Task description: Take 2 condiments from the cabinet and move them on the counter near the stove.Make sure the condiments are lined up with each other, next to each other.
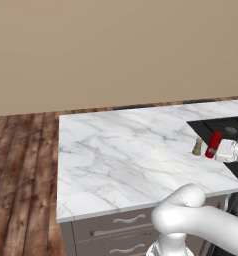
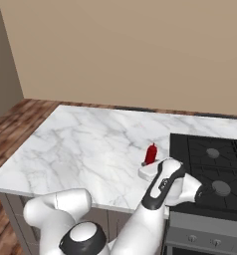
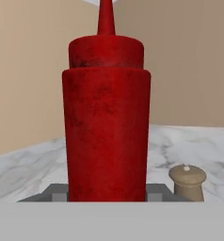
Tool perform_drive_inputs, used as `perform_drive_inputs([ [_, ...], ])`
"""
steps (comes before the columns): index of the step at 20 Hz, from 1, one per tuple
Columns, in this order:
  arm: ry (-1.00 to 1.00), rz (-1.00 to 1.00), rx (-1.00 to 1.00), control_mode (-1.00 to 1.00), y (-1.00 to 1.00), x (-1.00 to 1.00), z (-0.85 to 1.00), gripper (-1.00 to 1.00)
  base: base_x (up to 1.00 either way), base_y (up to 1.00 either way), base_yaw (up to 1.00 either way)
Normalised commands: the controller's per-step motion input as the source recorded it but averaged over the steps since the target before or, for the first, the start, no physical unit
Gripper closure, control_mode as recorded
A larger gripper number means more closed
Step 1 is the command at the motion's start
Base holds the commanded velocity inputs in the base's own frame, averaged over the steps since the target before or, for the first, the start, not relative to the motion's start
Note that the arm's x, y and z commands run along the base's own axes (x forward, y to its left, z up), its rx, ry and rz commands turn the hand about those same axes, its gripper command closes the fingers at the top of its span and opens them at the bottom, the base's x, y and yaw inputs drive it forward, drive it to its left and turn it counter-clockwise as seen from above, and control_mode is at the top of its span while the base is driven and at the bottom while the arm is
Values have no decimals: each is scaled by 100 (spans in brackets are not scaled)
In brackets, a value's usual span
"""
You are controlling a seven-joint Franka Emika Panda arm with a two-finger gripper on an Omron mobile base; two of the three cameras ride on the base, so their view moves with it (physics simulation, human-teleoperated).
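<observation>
in the hand view the red squeeze bottle stands nearest, upright, with a dark fingertip at each side of its base: the hand is part closed and seems to have the bottle clamped low on the body. the tan shaker sits just beyond it, lower right, on the marble surface. the bottle looks like light, smooth plastic, likely a little squeezable and slippery, so a firm hold low on the straight wall suits it better than the narrow nozzle.

in the left base view the hand holds the bottle near the surface's right end, the shaker just beside it, close to the black stove. the shaker looks stiff and small, best pinched at its waist.

in the right base view the bottle stands by the stove's left edge.
</observation>
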Motion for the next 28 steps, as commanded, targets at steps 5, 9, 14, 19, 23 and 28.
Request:
perform_drive_inputs([
  [5,0,-2,-1,-100,-6,8,-17,100,0,0,0],
  [9,0,0,0,-100,-19,0,-9,100,0,0,0],
  [14,0,0,0,-100,-18,5,-7,100,0,0,0],
  [19,0,0,-1,-100,-10,18,-18,100,0,0,0],
  [23,0,0,-1,-100,-14,22,-19,100,0,0,0],
  [28,0,0,0,-100,-14,21,-16,100,0,0,0],
])
